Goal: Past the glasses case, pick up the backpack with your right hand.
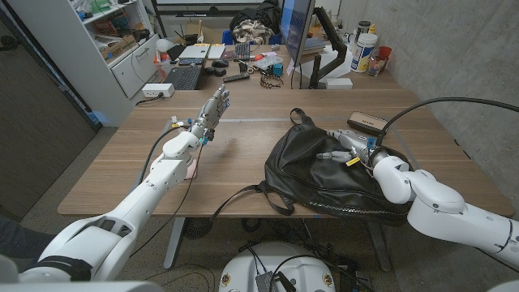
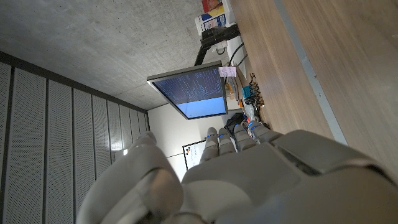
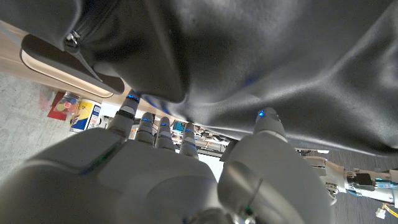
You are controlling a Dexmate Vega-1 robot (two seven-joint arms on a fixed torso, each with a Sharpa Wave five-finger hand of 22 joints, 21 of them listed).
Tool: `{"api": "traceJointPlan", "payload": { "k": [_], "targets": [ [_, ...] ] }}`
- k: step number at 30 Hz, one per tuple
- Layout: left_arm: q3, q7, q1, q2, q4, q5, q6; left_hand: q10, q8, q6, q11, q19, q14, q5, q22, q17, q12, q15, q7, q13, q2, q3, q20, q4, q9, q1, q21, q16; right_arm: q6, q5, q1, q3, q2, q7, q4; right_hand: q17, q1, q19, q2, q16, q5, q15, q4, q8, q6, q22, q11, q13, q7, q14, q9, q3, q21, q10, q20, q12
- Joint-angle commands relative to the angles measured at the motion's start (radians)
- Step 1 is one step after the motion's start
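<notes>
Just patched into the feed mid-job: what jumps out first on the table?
The black backpack slumped on the table's right half dominates, its straps trailing toward the near edge. The right hand is on top of it, fingers against the dark fabric, with the glasses case just beyond. The left hand is held over bare wood on the left, holding nothing.
</notes>
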Motion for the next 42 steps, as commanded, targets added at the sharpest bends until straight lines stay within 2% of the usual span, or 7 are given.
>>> {"api": "traceJointPlan", "payload": {
  "k": [1,24,27,31,38,40,42],
  "targets": [
    [0.000,-0.006,-0.007,-0.008,0.025,0.001,-0.004,0.001,0.005,0.011,-0.003,-0.015,-0.008,-0.004,0.002,0.003,0.006,-0.001,-0.001,0.003,0.006,-0.003,0.000,-0.003,0.003,0.007,0.000,0.000,-0.072,-0.026,0.056,-0.071,-0.013,0.095,-0.011,0.004,0.014,-0.004,0.006,0.004,0.010,0.001,-0.003,0.007,0.000,0.005,0.002,0.002,-0.001,0.003,0.001,0.004,-0.004,0.005,-0.001,0.008],
    [-0.007,0.006,0.003,0.004,-0.002,0.003,0.011,0.004,0.007,0.019,-0.006,-0.024,-0.010,-0.006,0.003,0.004,0.008,-0.003,-0.002,0.003,0.008,-0.006,0.007,-0.003,0.004,0.009,0.000,0.001,-0.145,-0.119,0.172,-0.215,0.038,0.259,0.042,0.003,0.112,0.026,0.042,0.010,0.017,-0.001,-0.031,0.007,-0.046,0.009,0.004,0.003,0.011,0.020,0.002,0.042,-0.011,-0.013,-0.002,0.010],
    [-0.008,0.011,0.007,0.007,-0.010,0.002,0.016,0.004,0.007,0.019,-0.007,-0.025,-0.010,-0.006,0.003,0.004,0.008,-0.003,-0.001,0.003,0.009,-0.006,0.008,-0.003,0.004,0.009,0.000,0.001,-0.147,-0.111,0.178,-0.217,0.043,0.270,0.050,0.002,0.184,0.184,0.035,0.013,0.009,-0.002,-0.035,0.015,-0.054,0.015,0.003,0.004,0.011,0.062,0.003,0.054,0.031,-0.012,-0.003,0.016],
    [-0.010,0.016,0.012,0.011,-0.018,0.001,0.020,0.005,0.007,0.021,-0.007,-0.027,-0.010,-0.007,0.003,0.004,0.008,-0.003,-0.002,0.003,0.009,-0.007,0.013,-0.003,0.004,0.009,0.001,0.001,-0.163,-0.120,0.201,-0.235,0.051,0.304,0.059,0.002,0.238,0.354,0.027,0.018,0.000,-0.007,-0.033,0.017,-0.056,0.015,-0.004,0.008,0.002,0.124,0.005,0.058,0.074,0.000,-0.005,0.024],
    [-0.013,0.027,0.020,0.013,-0.029,-0.001,0.022,0.007,0.008,0.024,-0.007,-0.027,-0.009,-0.007,0.003,0.004,0.009,-0.003,-0.002,0.003,0.010,-0.008,0.016,-0.003,0.004,0.009,0.001,0.002,-0.178,-0.158,0.230,-0.267,0.062,0.332,0.071,0.007,0.377,0.572,0.043,0.029,-0.007,-0.042,-0.044,0.026,-0.039,0.007,-0.021,0.018,-0.023,0.219,0.013,0.092,0.119,0.019,-0.011,0.038],
    [-0.014,0.029,0.021,0.012,-0.032,-0.002,0.022,0.008,0.008,0.025,-0.008,-0.027,-0.010,-0.007,0.003,0.004,0.009,-0.004,-0.003,0.003,0.010,-0.008,0.018,-0.003,0.004,0.009,0.001,0.002,-0.174,-0.166,0.232,-0.271,0.064,0.328,0.074,0.013,0.438,0.629,0.056,0.042,-0.010,-0.070,-0.046,0.035,-0.019,0.005,-0.035,0.024,-0.033,0.270,0.019,0.109,0.127,0.039,-0.040,0.049],
    [-0.015,0.033,0.025,0.013,-0.038,-0.003,0.023,0.008,0.008,0.025,-0.008,-0.028,-0.009,-0.008,0.003,0.004,0.009,-0.002,-0.003,0.003,0.010,-0.009,0.019,-0.003,0.004,0.009,0.001,0.002,-0.169,-0.171,0.230,-0.271,0.068,0.316,0.079,0.019,0.492,0.664,0.074,0.050,-0.014,-0.091,-0.045,0.049,0.015,0.005,-0.054,0.031,-0.065,0.304,0.027,0.124,0.129,0.066,-0.075,0.064]
  ]
}}
